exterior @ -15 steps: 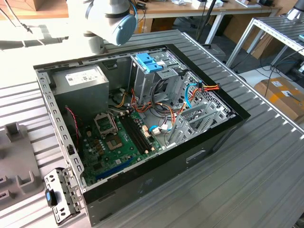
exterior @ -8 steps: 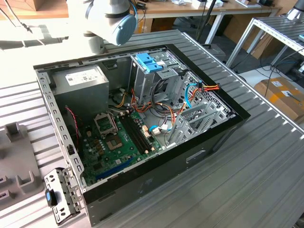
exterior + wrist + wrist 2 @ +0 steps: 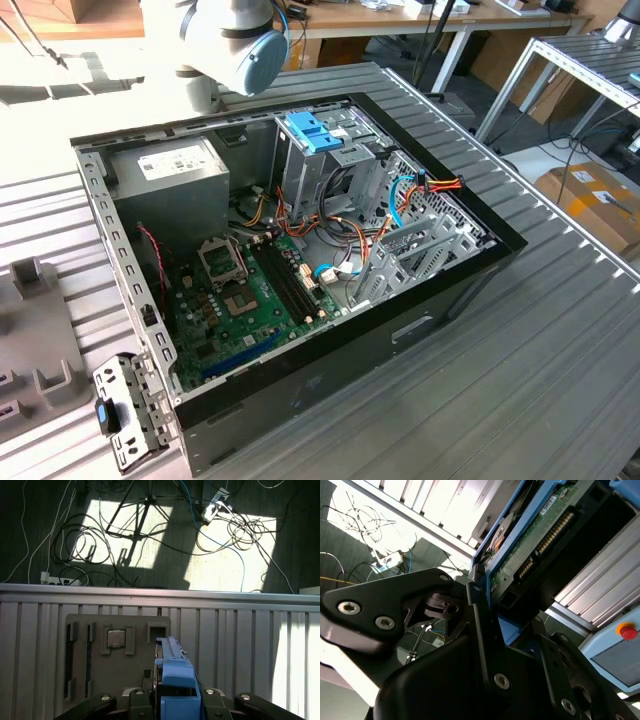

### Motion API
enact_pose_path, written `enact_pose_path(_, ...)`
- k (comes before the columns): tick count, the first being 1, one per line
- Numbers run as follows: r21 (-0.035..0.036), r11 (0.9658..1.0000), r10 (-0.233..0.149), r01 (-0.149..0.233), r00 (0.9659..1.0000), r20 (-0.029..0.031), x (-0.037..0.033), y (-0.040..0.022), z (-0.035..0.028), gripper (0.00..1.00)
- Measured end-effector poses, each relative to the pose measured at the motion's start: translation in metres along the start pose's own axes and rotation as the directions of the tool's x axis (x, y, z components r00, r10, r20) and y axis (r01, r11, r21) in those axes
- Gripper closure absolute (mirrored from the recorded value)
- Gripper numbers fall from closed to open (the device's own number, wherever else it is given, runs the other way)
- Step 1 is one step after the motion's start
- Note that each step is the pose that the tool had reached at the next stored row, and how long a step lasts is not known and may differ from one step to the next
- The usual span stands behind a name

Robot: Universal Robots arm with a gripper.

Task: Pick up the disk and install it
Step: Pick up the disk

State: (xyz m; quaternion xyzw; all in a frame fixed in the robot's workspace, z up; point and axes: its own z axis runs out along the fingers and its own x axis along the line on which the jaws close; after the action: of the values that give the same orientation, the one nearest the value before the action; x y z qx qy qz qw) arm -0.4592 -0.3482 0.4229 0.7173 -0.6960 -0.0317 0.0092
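While the black gripper (image 3: 174, 696) is clamping the flat, blue-railed metal disk (image 3: 172, 666) above the grey slotted tray (image 3: 115, 675), I'm judging pick-up done, installing calling for squaring it to the metal cage (image 3: 330, 170) at one o'clock in the open black case (image 3: 400, 330).

case (image 3: 400, 330): we find it on the table (image 3: 560, 380).
supply (image 3: 175, 190): in the case, at the exterior view's left rear.
cage (image 3: 310, 185): beside the supply, toward the exterior view's right; bracket (image 3: 315, 130) on top.
board (image 3: 240, 310): before the supply.
disk (image 3: 175, 677): we see it in the gripper (image 3: 172, 697), over the tray (image 3: 112, 675).
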Motion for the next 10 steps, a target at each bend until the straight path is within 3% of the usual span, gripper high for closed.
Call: enact_pose_path(10,0.0,1.0,0.0,0.0,1.0,0.0,-0.0002,0.0003,-0.0058,0.63)
